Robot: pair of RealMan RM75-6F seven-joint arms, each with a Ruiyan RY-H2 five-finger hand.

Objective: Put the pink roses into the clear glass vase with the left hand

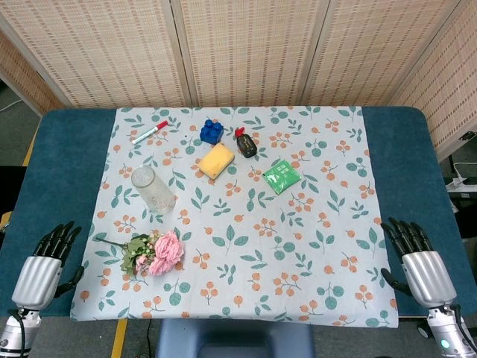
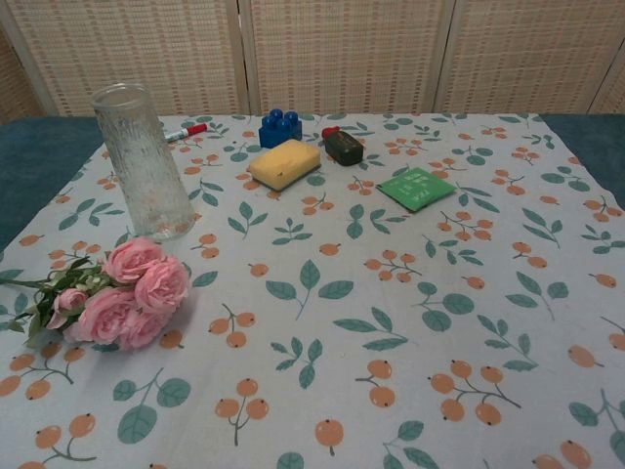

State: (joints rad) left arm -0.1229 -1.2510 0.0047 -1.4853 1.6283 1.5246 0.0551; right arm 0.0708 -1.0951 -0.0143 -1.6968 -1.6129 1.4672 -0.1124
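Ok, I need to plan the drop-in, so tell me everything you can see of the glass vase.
The clear glass vase is a tall, narrow cylinder with a textured, frosty-looking wall and an open round mouth. It stands upright and looks empty on the floral tablecloth, toward the left side. The pink roses lie just in front of it, apart from it. Nothing touches it but the cloth; neither hand is near.

Pink roses (image 1: 154,253) lying flat near upright, empty clear glass vase (image 1: 153,191)
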